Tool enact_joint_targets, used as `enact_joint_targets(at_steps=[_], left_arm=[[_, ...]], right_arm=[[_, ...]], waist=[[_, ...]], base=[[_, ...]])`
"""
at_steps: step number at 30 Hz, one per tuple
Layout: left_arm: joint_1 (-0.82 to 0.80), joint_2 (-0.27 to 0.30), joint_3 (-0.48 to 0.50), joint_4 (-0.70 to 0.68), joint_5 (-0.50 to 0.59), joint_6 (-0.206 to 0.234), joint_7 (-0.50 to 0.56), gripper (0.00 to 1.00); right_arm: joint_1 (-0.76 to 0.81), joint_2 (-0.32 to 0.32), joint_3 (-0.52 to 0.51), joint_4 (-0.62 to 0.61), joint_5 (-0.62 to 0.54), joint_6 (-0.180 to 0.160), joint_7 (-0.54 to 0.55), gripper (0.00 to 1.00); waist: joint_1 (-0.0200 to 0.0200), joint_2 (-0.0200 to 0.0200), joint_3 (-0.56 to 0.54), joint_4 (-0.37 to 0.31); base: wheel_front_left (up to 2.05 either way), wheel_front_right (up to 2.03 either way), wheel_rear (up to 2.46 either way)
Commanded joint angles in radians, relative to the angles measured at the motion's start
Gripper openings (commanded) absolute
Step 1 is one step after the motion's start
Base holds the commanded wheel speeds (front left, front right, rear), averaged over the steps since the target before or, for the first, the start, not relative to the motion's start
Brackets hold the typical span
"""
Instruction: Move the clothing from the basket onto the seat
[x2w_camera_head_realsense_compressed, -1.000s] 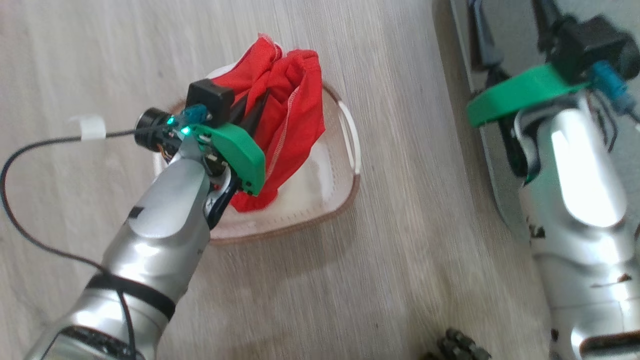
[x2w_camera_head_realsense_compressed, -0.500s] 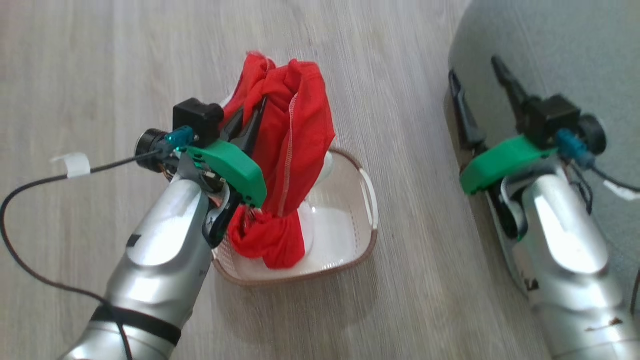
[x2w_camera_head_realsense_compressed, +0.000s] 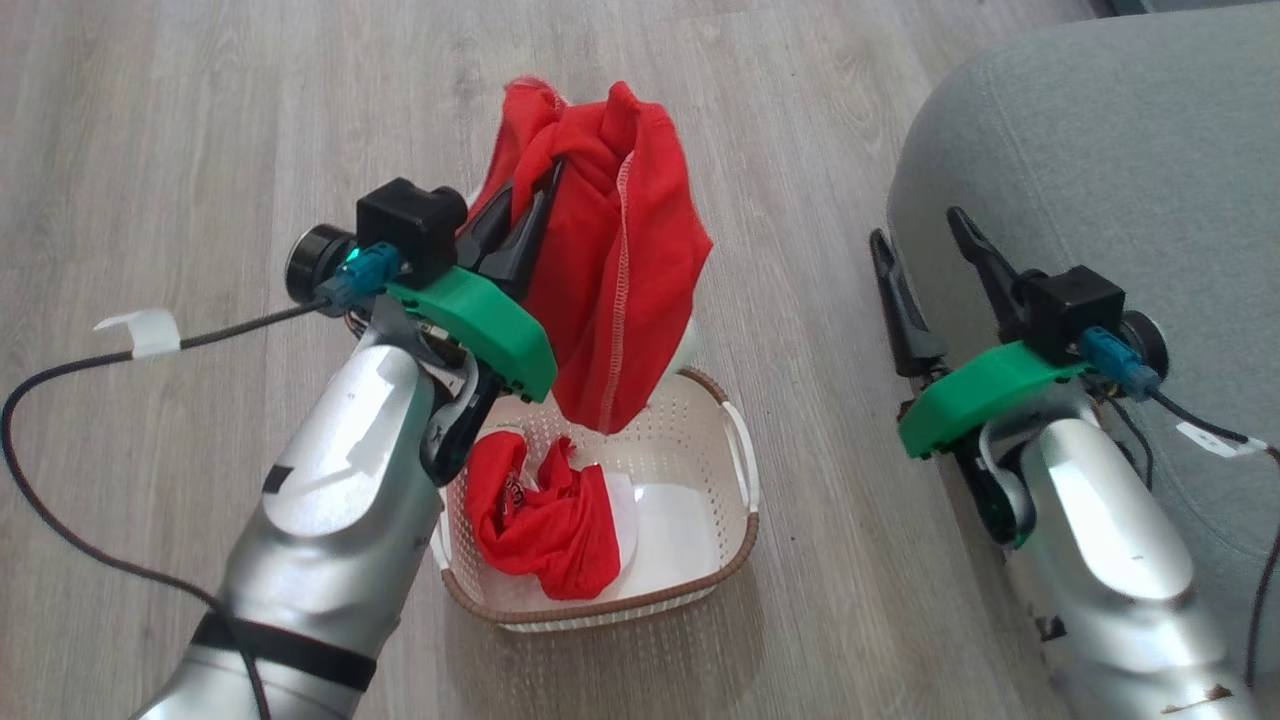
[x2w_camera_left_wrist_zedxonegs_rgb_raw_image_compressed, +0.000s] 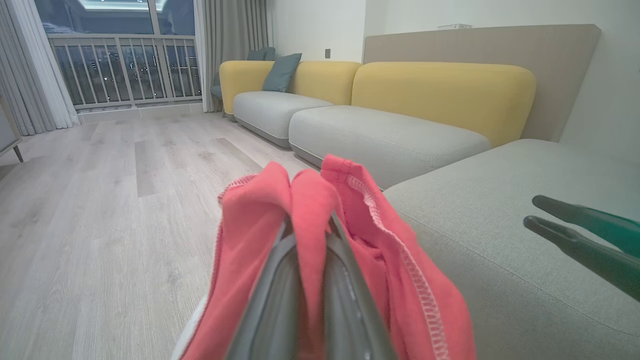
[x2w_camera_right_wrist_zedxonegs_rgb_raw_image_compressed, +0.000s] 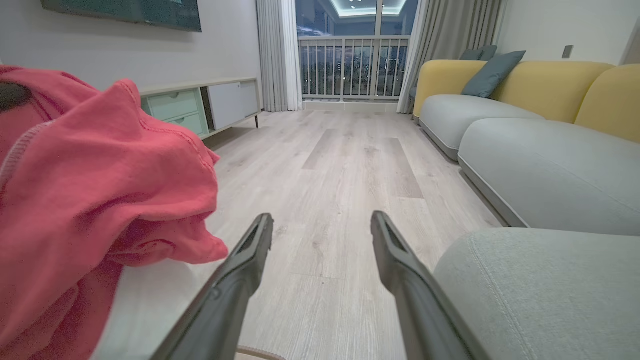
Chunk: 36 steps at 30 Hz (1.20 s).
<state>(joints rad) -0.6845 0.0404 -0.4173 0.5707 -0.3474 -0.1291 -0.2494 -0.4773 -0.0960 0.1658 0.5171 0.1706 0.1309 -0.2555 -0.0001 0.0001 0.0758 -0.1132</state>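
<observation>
Two red clothes: the top red cloth (x2w_camera_head_realsense_compressed: 620, 250) at 12 o'clock and the bottom red cloth (x2w_camera_head_realsense_compressed: 545, 525) at 7 o'clock. One basket (x2w_camera_head_realsense_compressed: 735, 470) at 6 o'clock. One grey-green seat (x2w_camera_head_realsense_compressed: 1120, 150) at 2 o'clock. Two grippers: the left gripper (x2w_camera_head_realsense_compressed: 530, 190) at 11 o'clock, the right gripper (x2w_camera_head_realsense_compressed: 917, 227) at 2 o'clock.

Above the basket (x2w_camera_head_realsense_compressed: 741, 497) hangs one garment (x2w_camera_head_realsense_compressed: 625, 270), a second garment (x2w_camera_head_realsense_compressed: 545, 525) lies inside, the seat (x2w_camera_head_realsense_compressed: 1100, 150) to the right.

Bright-red clothing (x2w_camera_head_realsense_compressed: 620, 250), pale hem stitching; cream perforated basket (x2w_camera_head_realsense_compressed: 690, 425), brown braided rim; grey-green seat (x2w_camera_head_realsense_compressed: 1100, 130).
</observation>
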Motion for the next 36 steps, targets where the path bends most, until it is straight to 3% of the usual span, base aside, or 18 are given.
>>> enact_joint_targets(at_steps=[1, 6, 9, 15, 23, 29, 30, 31, 32, 36], left_arm=[[-0.054, 0.014, 0.039, -0.039, 0.007, 0.000, -0.012, 0.00], [-0.050, 0.012, 0.027, -0.064, 0.010, 0.000, -0.012, 0.00], [-0.048, 0.011, 0.001, -0.084, 0.013, 0.000, -0.012, 0.00], [-0.043, 0.010, -0.063, -0.105, -0.023, 0.000, -0.012, 0.00], [-0.061, 0.010, -0.203, -0.138, -0.079, 0.019, -0.012, 0.00], [-0.063, 0.010, -0.293, -0.149, -0.133, 0.028, -0.012, 0.00], [-0.063, 0.010, -0.305, -0.151, -0.140, 0.029, -0.012, 0.00], [-0.062, 0.010, -0.314, -0.155, -0.148, 0.031, -0.012, 0.00], [-0.062, 0.010, -0.322, -0.157, -0.153, 0.033, -0.012, 0.00], [-0.061, 0.010, -0.333, -0.158, -0.163, 0.040, -0.012, 0.00]], right_arm=[[-0.020, 0.012, 0.026, -0.041, 0.015, 0.000, -0.006, 1.00], [-0.036, 0.029, 0.141, -0.107, 0.127, 0.000, -0.006, 1.00], [-0.066, 0.037, 0.269, -0.137, 0.255, 0.000, -0.006, 1.00], [-0.132, 0.043, 0.422, 0.022, 0.389, 0.000, -0.006, 1.00], [-0.222, 0.045, 0.548, 0.135, 0.546, 0.000, -0.006, 1.00], [-0.272, 0.046, 0.557, 0.165, 0.579, 0.000, -0.006, 1.00], [-0.278, 0.046, 0.550, 0.169, 0.577, 0.000, -0.006, 0.86], [-0.281, 0.046, 0.542, 0.175, 0.576, 0.000, -0.006, 0.39], [-0.285, 0.046, 0.530, 0.182, 0.568, 0.000, -0.006, 0.00], [-0.284, 0.046, 0.507, 0.197, 0.547, 0.000, -0.006, 0.00]], waist=[[0.0001, -0.0001, -0.001, -0.002], [0.0001, -0.0001, -0.003, -0.007], [0.0001, -0.0001, -0.006, -0.003], [0.0001, -0.0001, -0.022, 0.023], [0.0001, -0.0001, -0.019, 0.085], [0.0001, -0.0001, -0.011, 0.133], [0.0001, -0.0001, -0.009, 0.140], [0.0001, -0.0001, -0.008, 0.147], [0.0001, -0.0001, -0.007, 0.152], [0.0001, -0.0001, -0.003, 0.163]], base=[[0.00, 0.00, 0.00], [0.00, 0.00, 0.00], [0.00, 0.00, 0.00], [0.00, 0.00, 0.00], [0.00, 0.00, 0.00], [0.00, 0.00, 0.00], [0.00, 0.00, 0.00], [0.00, 0.00, 0.00], [0.00, 0.00, 0.00], [0.00, 0.00, 0.00]])
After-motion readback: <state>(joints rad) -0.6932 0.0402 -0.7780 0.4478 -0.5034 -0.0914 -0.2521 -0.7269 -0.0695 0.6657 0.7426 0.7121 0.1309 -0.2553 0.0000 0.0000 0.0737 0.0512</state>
